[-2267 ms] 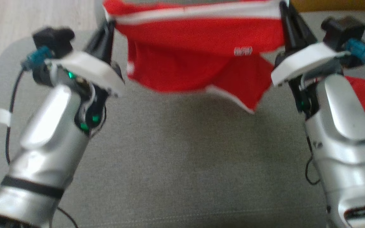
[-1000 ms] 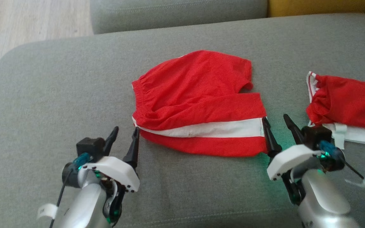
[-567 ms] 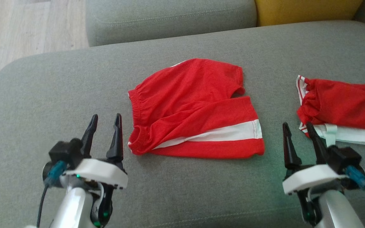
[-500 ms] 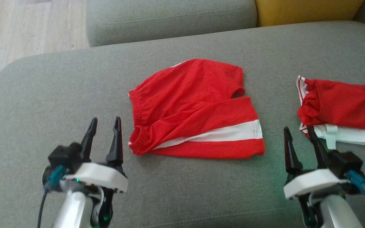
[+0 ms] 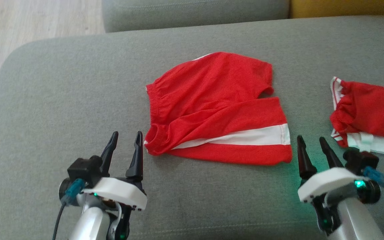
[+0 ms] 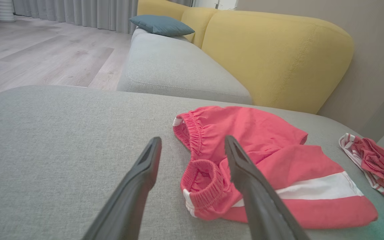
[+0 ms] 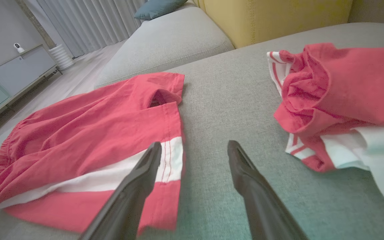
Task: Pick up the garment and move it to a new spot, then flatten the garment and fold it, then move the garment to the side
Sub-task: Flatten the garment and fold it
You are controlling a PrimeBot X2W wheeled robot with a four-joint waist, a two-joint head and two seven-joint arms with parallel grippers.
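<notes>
In front of me: grey seat cushion (image 5: 62, 100), fabric top. On it, red shorts (image 5: 218, 100) with a white stripe, folded, lying flat. A second red-and-white garment (image 5: 368, 110) lies bunched on the same cushion, right of the shorts, not touching them.

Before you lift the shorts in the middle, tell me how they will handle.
The shorts will probably be floppy: thin cloth lying in soft wrinkles, flat on the cushion. Held at one edge, the loose fold would likely fall open. Pushed, they would probably bunch on the rough weave rather than slide.
</notes>
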